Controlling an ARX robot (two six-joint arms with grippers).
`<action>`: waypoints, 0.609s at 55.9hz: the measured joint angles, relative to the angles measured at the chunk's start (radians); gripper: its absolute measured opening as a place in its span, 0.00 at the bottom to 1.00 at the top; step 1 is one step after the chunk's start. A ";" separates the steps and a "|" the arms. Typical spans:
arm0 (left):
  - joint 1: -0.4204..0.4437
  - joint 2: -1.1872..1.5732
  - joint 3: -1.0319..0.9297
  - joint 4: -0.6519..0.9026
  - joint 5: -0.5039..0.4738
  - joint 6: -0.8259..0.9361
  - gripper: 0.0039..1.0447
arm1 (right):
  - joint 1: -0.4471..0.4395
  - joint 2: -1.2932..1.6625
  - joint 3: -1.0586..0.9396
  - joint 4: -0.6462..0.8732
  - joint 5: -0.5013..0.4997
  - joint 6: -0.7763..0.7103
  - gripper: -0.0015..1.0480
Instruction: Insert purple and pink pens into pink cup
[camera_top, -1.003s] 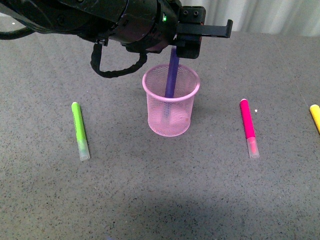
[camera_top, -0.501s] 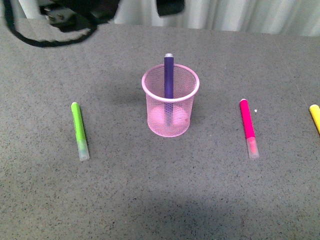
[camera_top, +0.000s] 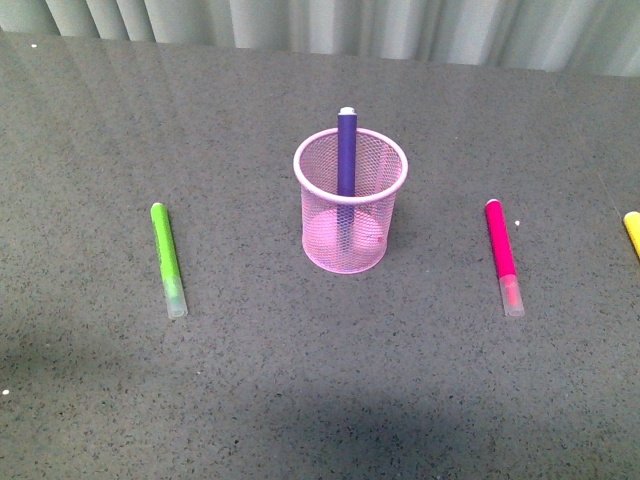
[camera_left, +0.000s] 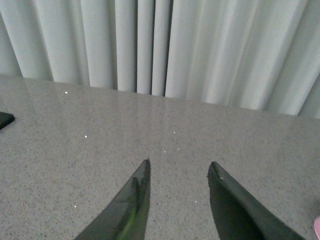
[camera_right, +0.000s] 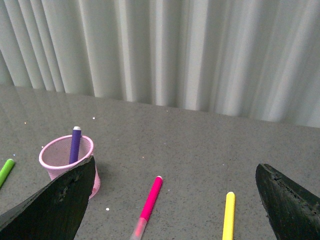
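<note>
Front view shows neither arm. One pink cup (camera_top: 372, 228) stands mid-table (camera_top: 300, 400) with one purple pen (camera_top: 347, 145) upright inside it, the pen's lower part blurred behind the mesh. One pink pen (camera_top: 502, 255) lies flat to the cup's right, well apart. One green marker (camera_top: 167, 258) lies to the cup's left, and one yellow marker (camera_top: 632, 232) is cut off at the right edge.

Left wrist view: the left gripper (camera_left: 179, 163) points across bare table toward a curtain (camera_left: 200, 45), jaws apart and empty. A pink sliver at the frame's corner is too small to identify.

Right wrist view: the right gripper (camera_right: 176, 164) has its jaws spread wide and empty. Beyond them are the cup and all four pens, the green one cut off.
</note>
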 joint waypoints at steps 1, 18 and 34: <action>0.000 -0.013 -0.005 -0.013 0.002 0.001 0.24 | 0.000 0.000 0.000 0.000 0.000 0.000 0.93; 0.002 -0.236 -0.042 -0.197 0.005 0.011 0.02 | 0.000 0.000 0.000 0.000 0.002 0.000 0.93; 0.002 -0.425 -0.061 -0.365 0.005 0.011 0.02 | 0.000 0.000 0.000 0.000 0.001 0.000 0.93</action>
